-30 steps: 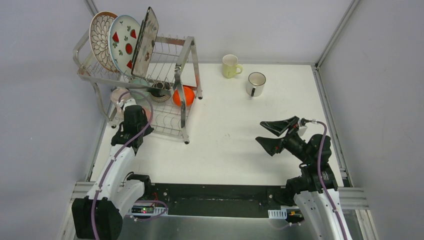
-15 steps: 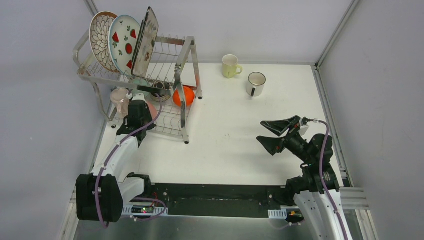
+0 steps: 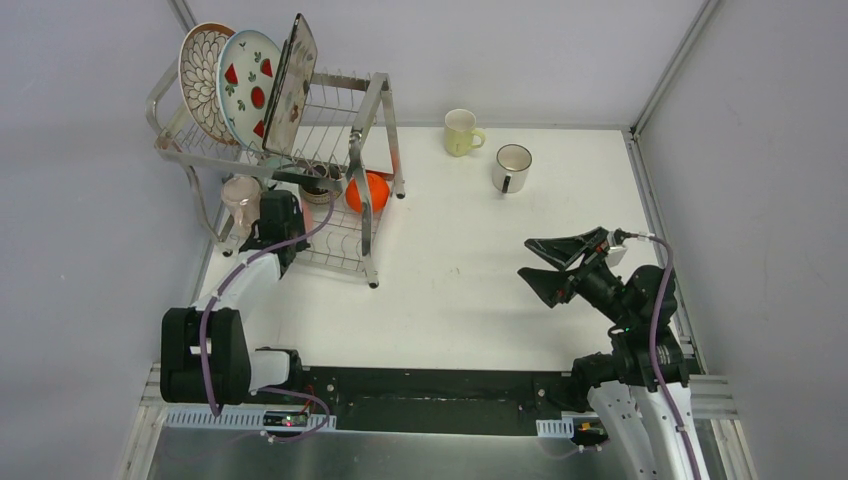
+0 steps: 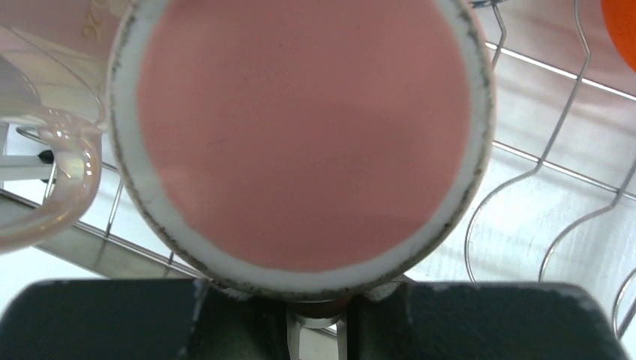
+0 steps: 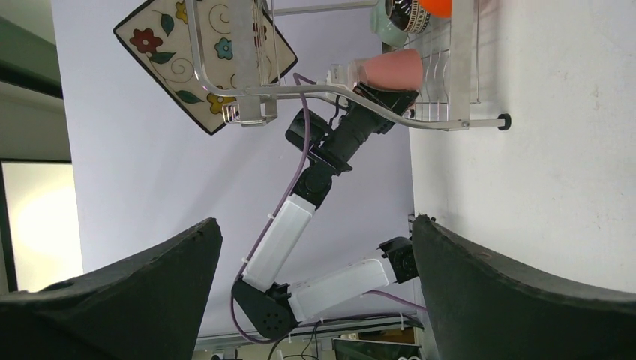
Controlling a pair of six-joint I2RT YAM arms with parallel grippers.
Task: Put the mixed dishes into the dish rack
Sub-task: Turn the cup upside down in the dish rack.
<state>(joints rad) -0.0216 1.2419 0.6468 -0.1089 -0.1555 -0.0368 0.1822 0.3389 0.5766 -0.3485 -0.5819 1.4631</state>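
The left end effector [image 4: 315,319] was closed narrow on the pink ceramic mug [image 4: 300,135], holding it inside the lower tier of the shiny silver wire dish rack [image 3: 375,110] at ten o'clock on the white tabletop [image 3: 450,270]. The pinch seemed to catch only the mug's handle, so a knock against a wire could probably have twisted it loose.

A clear glass mug [image 3: 240,195] stood just at nine o'clock of the pink one. A sideways drift risked a clink or toppling it.

The wrist sat close to the rack's front tube. Above it, the petal-pattern round plate [image 3: 200,75], red-fruit round plate [image 3: 250,85] and flowered square plate [image 3: 292,80] stood on edge. Too steep a lift out might have jarred the frame and shaken them.

Released off-level on the curved wires, the mug could have tipped or rolled toward the orange ceramic bowl [image 3: 368,192] at three o'clock.

The right end effector [image 3: 555,265] hung wide and empty at four o'clock. It was well apart from the yellow ceramic mug [image 3: 461,131] at twelve and the white ceramic mug [image 3: 511,167] at one, neither yet loaded.
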